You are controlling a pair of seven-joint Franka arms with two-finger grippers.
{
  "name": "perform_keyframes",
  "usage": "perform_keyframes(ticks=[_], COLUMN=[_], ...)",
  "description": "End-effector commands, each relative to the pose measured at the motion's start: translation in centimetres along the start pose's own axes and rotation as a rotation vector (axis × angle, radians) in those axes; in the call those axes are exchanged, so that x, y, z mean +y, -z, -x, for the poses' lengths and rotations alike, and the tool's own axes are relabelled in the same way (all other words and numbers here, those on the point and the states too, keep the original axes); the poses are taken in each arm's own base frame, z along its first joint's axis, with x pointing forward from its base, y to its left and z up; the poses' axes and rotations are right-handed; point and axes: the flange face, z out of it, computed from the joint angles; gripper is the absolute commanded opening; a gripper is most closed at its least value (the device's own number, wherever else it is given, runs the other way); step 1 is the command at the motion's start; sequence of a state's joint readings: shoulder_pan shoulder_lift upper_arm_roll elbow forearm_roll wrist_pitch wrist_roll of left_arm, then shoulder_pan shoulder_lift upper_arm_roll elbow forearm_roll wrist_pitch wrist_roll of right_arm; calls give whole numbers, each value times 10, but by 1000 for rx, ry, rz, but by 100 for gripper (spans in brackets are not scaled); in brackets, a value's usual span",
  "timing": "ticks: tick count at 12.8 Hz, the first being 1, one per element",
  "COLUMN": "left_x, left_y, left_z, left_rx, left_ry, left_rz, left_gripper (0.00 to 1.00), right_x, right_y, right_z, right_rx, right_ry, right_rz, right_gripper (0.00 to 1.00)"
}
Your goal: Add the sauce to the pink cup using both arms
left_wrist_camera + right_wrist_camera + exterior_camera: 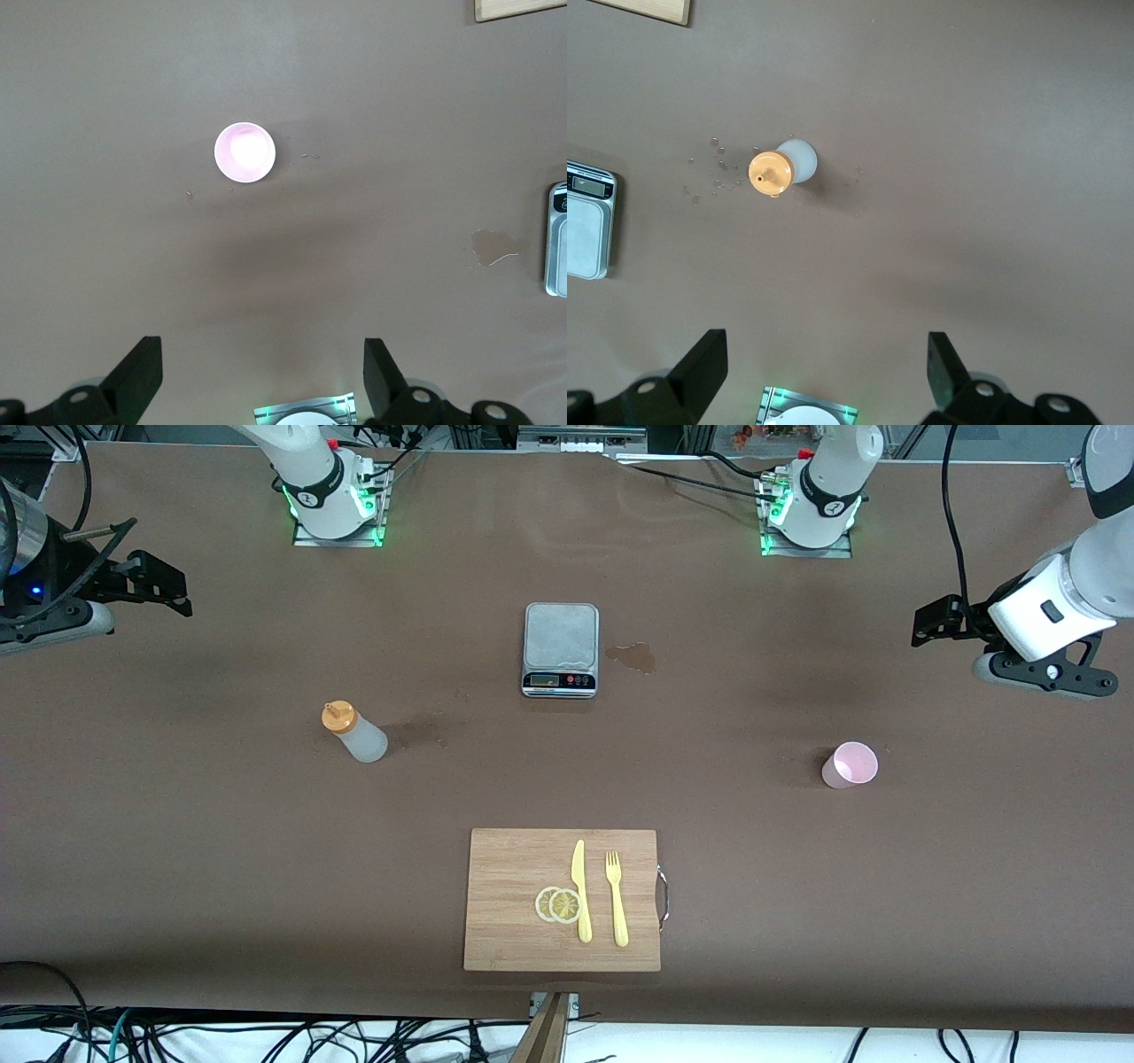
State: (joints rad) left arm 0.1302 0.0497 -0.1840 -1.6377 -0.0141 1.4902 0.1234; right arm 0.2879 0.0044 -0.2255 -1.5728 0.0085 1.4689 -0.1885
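The sauce bottle (354, 732), whitish with an orange nozzle cap, stands upright on the brown table toward the right arm's end. It also shows from above in the right wrist view (782, 168). The pink cup (850, 764) stands upright and empty toward the left arm's end, and also shows in the left wrist view (244, 152). My left gripper (927, 623) hangs open and empty in the air over its end of the table, apart from the cup; its jaws stand wide apart in the left wrist view (263, 372). My right gripper (170, 590) hangs open and empty over its end, apart from the bottle, jaws wide apart in the right wrist view (826, 367).
A grey kitchen scale (560, 649) sits mid-table, with a wet stain (632, 657) beside it. A wooden cutting board (505, 859) lies nearer the front camera, carrying a yellow knife (580, 890), a yellow fork (616, 897) and lemon slices (558, 904).
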Motion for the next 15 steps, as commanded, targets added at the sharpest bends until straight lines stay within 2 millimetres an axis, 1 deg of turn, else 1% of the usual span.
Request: perform_keyframes(ticks=[1, 2, 3, 6, 7, 8, 13, 14, 15], left_x=[-9, -13, -14, -11, -13, -14, -10, -9, -8], left_y=[6, 6, 7, 5, -2, -4, -5, -10, -21], left_z=[-6, -6, -6, -7, -11, -12, -12, -13, -12], left_rx=[-3, -2, -1, -4, -19, -23, -27, -40, -92], left_ry=[-14, -8, -5, -13, -10, -8, -14, -14, -13], left_rz=[-11, -7, -8, -7, -4, -4, -5, -1, 19], left_gripper=[100, 100, 100, 100, 100, 100, 100, 100, 100], right_x=[-2, -2, -2, -2, -2, -2, -2, -2, -2], right_y=[5, 5, 5, 4, 4, 4, 3, 3, 3], right_z=[5, 5, 5, 5, 5, 5, 5, 5, 5], right_rx=[16, 17, 17, 16, 16, 16, 13, 13, 13], right_ry=[11, 11, 11, 11, 11, 11, 12, 11, 11], right_rz=[-8, -6, -6, -7, -7, -7, -7, -7, -7], right_gripper=[100, 100, 100, 100, 100, 100, 100, 100, 100])
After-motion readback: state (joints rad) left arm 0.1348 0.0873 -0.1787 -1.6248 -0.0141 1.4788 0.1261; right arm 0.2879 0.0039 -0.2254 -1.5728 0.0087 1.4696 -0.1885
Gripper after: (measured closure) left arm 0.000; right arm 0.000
